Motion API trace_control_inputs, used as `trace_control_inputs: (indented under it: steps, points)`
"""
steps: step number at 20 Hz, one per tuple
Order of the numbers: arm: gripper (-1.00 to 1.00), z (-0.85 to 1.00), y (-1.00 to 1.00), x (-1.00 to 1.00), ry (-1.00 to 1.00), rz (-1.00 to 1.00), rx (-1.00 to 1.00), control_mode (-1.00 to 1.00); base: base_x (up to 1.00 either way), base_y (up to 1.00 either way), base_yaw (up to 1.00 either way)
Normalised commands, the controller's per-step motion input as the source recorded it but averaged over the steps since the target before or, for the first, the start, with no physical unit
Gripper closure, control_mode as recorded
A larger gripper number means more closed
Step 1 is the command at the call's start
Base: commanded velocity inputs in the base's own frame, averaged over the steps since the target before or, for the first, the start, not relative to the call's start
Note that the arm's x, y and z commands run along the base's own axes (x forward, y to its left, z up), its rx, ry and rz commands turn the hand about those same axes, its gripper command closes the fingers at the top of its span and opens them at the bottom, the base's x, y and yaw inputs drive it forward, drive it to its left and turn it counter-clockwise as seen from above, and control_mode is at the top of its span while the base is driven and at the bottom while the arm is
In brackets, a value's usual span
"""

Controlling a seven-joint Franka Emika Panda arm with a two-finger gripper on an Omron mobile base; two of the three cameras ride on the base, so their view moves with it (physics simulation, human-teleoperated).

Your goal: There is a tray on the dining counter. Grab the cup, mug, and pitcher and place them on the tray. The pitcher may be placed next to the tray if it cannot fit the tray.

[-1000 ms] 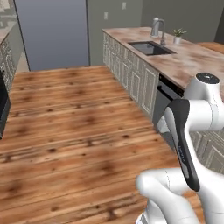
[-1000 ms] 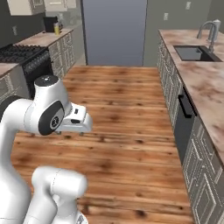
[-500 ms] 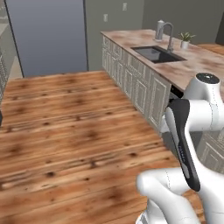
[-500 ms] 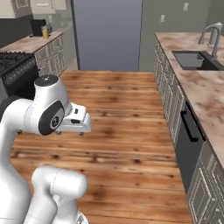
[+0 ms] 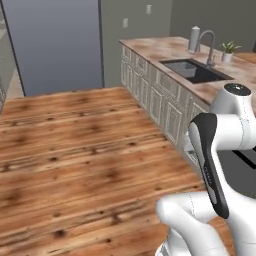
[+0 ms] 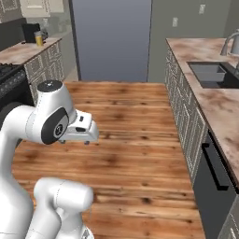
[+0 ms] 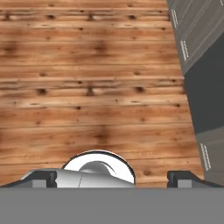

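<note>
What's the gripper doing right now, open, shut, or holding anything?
Gripper: open, jaws spread wide, holding nothing, wooden floor beneath it.

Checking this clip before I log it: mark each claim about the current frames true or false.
1. The end effector is open with nothing between its tips. True.
2. The sink is set into a marbled counter. True.
3. The floor is grey tile. False: it is wood planks.
4. The end effector points at a blue tray. False: it looks down at bare floor beside cabinet fronts.
5. A small potted plant stands behind the sink. True.
</note>
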Motion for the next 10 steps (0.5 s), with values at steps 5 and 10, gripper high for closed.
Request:
trace_control_inputs:
  steps: [5, 10]
  points:
    - [-1.00, 0.00, 0.00, 0.00, 0.00, 0.00, 0.00, 1.00, 1.00, 0.00, 0.09]
    - [-1.00, 0.00, 0.00, 0.00, 0.00, 0.00, 0.00, 1.00, 1.00, 0.00, 0.13]
